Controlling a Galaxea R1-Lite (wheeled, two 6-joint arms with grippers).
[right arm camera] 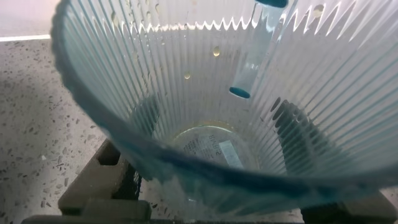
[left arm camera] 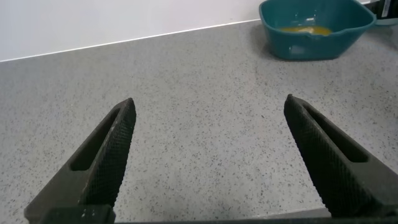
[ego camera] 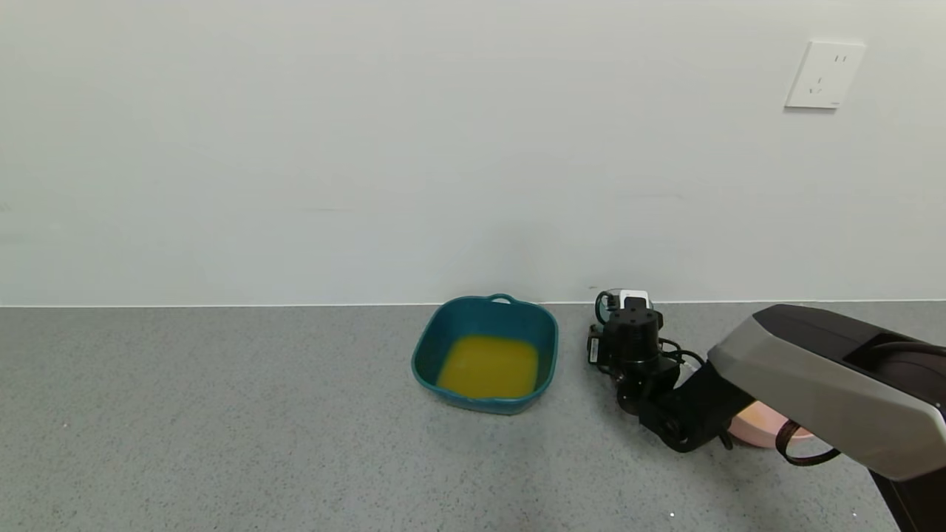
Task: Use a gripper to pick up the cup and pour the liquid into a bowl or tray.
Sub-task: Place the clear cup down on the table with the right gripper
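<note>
Liquid [ego camera: 488,367] fills the basin [ego camera: 432,336]; right claw [right arm camera: 205,193] clamps the empty cup [right arm camera: 186,81]; left claw [left arm camera: 211,155] gapes

The head view looks forward and down from above onto the grey bench [ego camera: 222,414] and the white wall behind it, taking in the teal basin [ego camera: 484,353] at mid-distance. The left wrist view sits low over the bench, facing out between its pincer [left arm camera: 208,162] fingers toward the same basin [left arm camera: 314,28] farther off. The right wrist view looks from very close at a slant down into the ribbed cup [right arm camera: 217,106].
</note>
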